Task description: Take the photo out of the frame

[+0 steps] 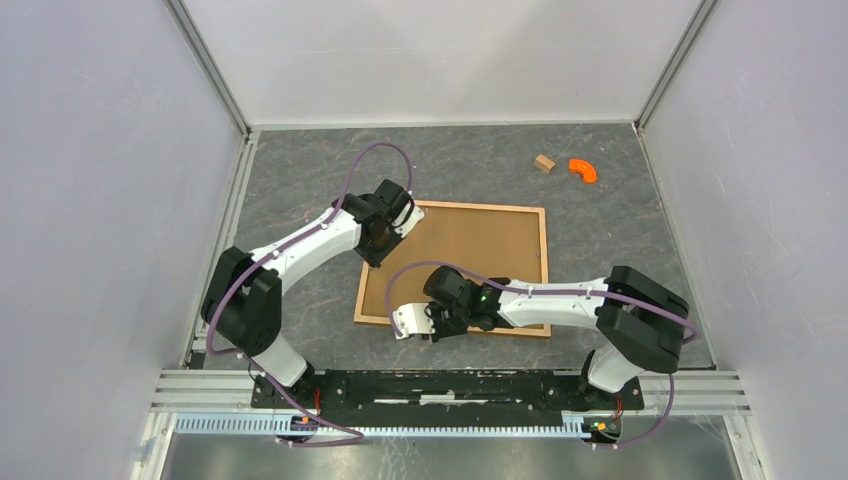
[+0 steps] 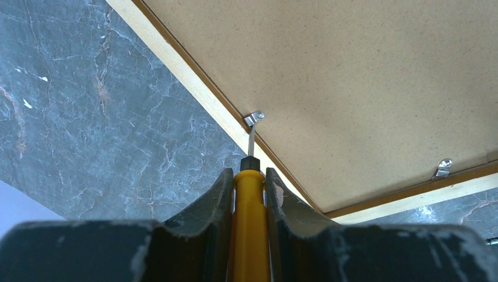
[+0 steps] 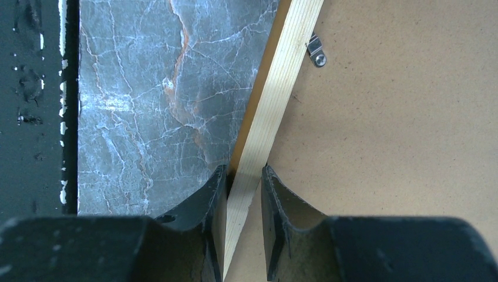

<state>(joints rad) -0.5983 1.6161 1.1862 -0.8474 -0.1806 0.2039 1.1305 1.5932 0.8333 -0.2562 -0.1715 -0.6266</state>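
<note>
Grey marble-patterned table [image 1: 300, 190] is lying under both of my arms, with pale walls standing around it. My left gripper [image 2: 248, 176] is squeezing a yellow-handled screwdriver [image 2: 249, 223]. Its fingers are pressing on either side of the handle, and the thin metal shaft is reaching forward. The tip is touching a small silver clip [image 2: 253, 118] on the frame [image 2: 194, 79], right where the wooden border is meeting the plain brown backing board [image 2: 364, 76]. A second clip [image 2: 443, 168] is sitting on the adjoining side, just round the corner.

My right gripper [image 3: 244, 176] is clamping the pale wooden border along the frame's near edge, a little left of its middle. One finger is pressing on the table side and the other on the board side. Another clip [image 3: 317, 53] is showing farther along that border.

The frame is lying flat and face down in the middle of the table, with the backing board facing up inside it. The photo is hiding from view beneath that board.

Well apart, toward the far right corner of the table, a small wooden block [image 1: 543, 163] and an orange curved piece [image 1: 583, 170] are resting just beside each other.
</note>
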